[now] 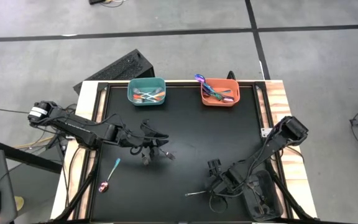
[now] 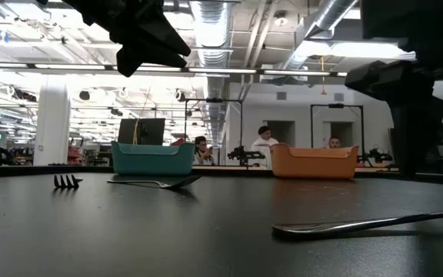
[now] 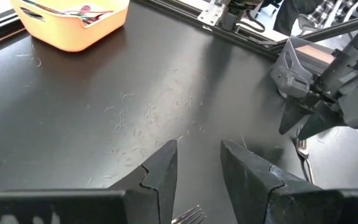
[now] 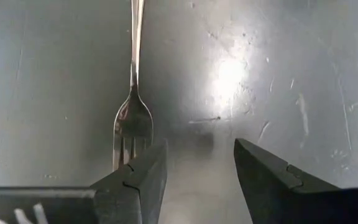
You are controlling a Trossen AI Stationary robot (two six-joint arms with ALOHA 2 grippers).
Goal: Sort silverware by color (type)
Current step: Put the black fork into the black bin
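Most of the silverware looks sorted already, lying in the teal bin (image 1: 146, 91) and the orange bin (image 1: 219, 93) at the far edge of the black table (image 1: 185, 134). A teal-handled spoon (image 1: 110, 175) with a pinkish bowl, a fork (image 1: 164, 152) under the left arm, and a slim silver fork (image 4: 133, 115) remain loose on the table. The left gripper (image 3: 199, 163) hovers open and empty over its fork's tines, while the right gripper (image 4: 199, 163) hangs half open, empty, just beside the silver fork.

Two bins (image 1: 146, 91) (image 1: 220, 92) sit side by side at the table's (image 1: 185, 130) far edge. A spoon (image 1: 109, 176) lies near-left, a fork (image 1: 199, 193) near-right.
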